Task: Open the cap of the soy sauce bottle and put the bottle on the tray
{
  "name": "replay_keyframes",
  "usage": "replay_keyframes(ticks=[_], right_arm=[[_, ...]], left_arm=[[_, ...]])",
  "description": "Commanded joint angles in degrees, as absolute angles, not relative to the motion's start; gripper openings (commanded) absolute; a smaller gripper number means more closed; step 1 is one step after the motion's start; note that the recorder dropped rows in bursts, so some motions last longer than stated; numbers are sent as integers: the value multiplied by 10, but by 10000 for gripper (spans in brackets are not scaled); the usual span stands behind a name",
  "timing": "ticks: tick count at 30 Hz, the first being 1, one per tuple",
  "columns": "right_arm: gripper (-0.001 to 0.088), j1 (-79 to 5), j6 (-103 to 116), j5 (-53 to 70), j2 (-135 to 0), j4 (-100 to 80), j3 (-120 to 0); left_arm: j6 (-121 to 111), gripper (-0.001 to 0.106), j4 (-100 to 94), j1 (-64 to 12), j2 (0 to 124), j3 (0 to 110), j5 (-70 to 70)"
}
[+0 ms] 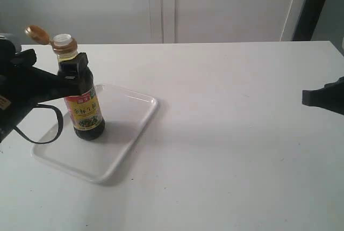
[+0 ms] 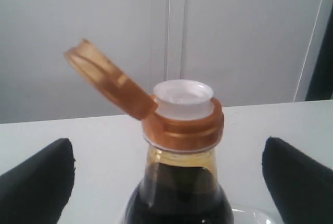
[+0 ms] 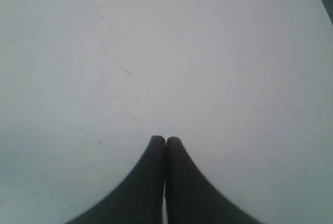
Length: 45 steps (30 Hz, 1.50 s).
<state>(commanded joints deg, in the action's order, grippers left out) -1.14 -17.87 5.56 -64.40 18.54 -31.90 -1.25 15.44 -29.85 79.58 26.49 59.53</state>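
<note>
The soy sauce bottle stands upright on the white tray at the left of the table. Its orange-brown cap is flipped open: the lid hangs back on its hinge and the white spout is bare. My left gripper is open, with its black fingers on either side of the bottle's neck and clear of the glass. My right gripper is shut on nothing above the bare table, at the right edge of the exterior view.
The white table stretches from the tray to the right gripper. A pale wall with a vertical seam stands behind the table. A black cable loops from the left arm over the tray's near-left part.
</note>
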Motion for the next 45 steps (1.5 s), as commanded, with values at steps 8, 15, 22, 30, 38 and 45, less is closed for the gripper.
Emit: replay_keyframes(ticks=[8, 15, 22, 30, 38, 45], right_arm=[[0, -11, -179, 53, -644, 185, -319], [0, -11, -179, 52, -644, 185, -319], [0, -11, -179, 50, -643, 185, -319], [0, -11, -179, 55, -616, 184, -319], [0, -11, -249, 230, -560, 179, -355], [0, -11, -90, 363, -479, -36, -359]], left_arm=[[50, 970, 167, -299, 728, 265, 516], [107, 969, 206, -299, 649, 265, 411], [139, 927, 237, -299, 569, 265, 310], [193, 190, 238, -299, 484, 265, 223], [206, 0, 238, -299, 413, 265, 108], [193, 0, 234, -299, 393, 267, -91]])
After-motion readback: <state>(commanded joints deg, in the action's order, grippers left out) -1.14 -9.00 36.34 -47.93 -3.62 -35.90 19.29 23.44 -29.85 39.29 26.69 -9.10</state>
